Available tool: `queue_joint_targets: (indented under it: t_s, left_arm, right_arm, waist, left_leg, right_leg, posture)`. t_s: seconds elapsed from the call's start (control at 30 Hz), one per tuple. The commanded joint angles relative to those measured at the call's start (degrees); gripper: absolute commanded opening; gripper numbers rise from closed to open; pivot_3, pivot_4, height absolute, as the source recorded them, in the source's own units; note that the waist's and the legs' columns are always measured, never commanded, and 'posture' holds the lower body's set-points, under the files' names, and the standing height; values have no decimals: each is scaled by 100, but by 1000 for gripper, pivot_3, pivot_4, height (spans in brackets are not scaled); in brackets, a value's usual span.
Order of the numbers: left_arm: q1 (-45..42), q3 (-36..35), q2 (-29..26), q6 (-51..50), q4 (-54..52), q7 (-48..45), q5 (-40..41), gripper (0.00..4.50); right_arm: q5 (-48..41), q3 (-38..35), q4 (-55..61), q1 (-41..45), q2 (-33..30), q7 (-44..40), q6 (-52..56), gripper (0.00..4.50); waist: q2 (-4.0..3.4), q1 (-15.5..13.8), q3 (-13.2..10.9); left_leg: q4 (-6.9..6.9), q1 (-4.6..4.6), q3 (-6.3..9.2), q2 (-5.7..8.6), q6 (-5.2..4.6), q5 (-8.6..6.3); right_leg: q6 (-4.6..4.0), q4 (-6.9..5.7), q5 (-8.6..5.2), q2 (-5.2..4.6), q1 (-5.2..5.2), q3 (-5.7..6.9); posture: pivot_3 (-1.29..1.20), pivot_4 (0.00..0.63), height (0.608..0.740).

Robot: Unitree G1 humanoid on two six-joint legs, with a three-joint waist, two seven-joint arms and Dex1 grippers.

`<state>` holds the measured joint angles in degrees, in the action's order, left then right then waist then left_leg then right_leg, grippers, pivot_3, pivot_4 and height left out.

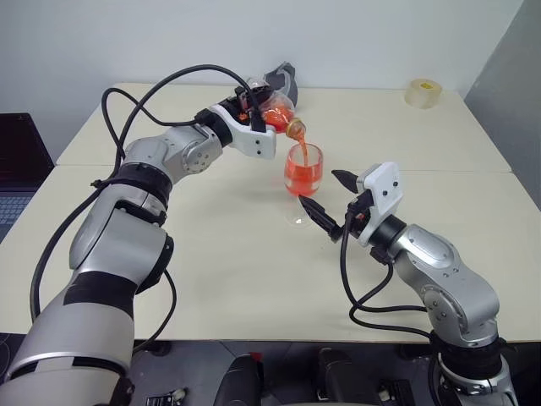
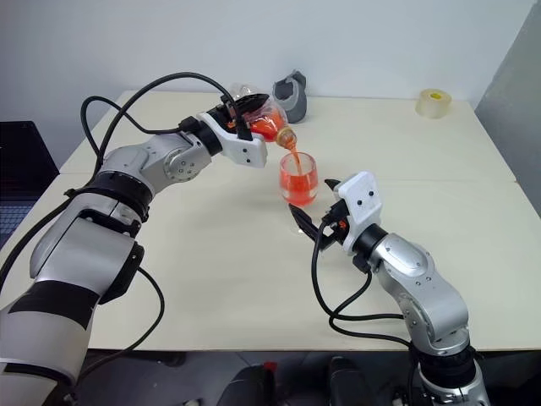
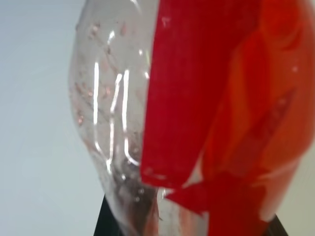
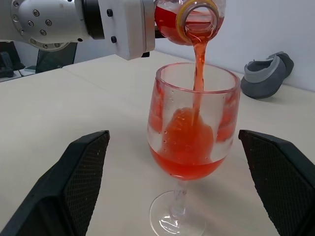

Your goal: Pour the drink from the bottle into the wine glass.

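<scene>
So the left gripper (image 2: 245,114) is clamping the bottle (image 1: 275,112) and tipping it mouth-down over the wine glass (image 4: 193,142) — the drink (image 4: 189,157) is running out in a thin stream and pooling in the bowl, maybe a third full, though the splashing makes that hard to judge. The glass is standing upright on the table (image 1: 211,254), near the middle. The right gripper (image 1: 328,199) is sitting just this side of the glass with its fingers spread wide — one on each side, not touching it. A grey shoe (image 2: 293,93) and a tape roll (image 1: 423,92) are sitting at the far edge.
</scene>
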<state>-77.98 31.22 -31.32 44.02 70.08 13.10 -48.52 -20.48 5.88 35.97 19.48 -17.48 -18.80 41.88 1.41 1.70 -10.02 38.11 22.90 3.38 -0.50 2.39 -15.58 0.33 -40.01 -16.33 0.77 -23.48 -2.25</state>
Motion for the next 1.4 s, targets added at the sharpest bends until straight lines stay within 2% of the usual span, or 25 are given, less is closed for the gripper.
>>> queue_joint_targets:
  t_s: [0.03,0.73,1.1,1.4]
  left_arm:
    - [-256,-49,-109,-23,-58,116,56,863]
    - [-236,-62,-99,-13,-59,61,87,846]
    - [-60,-330,30,93,-177,-420,634,846]
    - [343,-875,239,257,-442,-1413,1634,846]
  right_arm:
    - [-94,1,301,9,10,-34,-49,4500]
    - [-153,44,357,-39,9,18,-52,4500]
    - [-166,50,369,-47,19,2,-72,4500]
    - [-106,114,332,-24,-15,-74,-206,4500]
  waist:
    - [0,0,0]
    - [0,0,0]
    - [0,1,0]
    - [0,2,0]
  left_leg:
    - [0,0,0,0,0,0]
    - [1,0,0,0,0,0]
    - [1,0,-1,0,1,0]
    - [4,0,-2,0,2,1]
  right_leg:
    - [0,0,0,0,0,0]
    - [0,-1,0,0,0,0]
    - [0,-1,0,0,0,0]
    - [0,-2,0,-1,0,-1]
  posture:
    - [0,150,740]
    - [0,150,740]
    - [0,150,740]
    - [0,150,740]
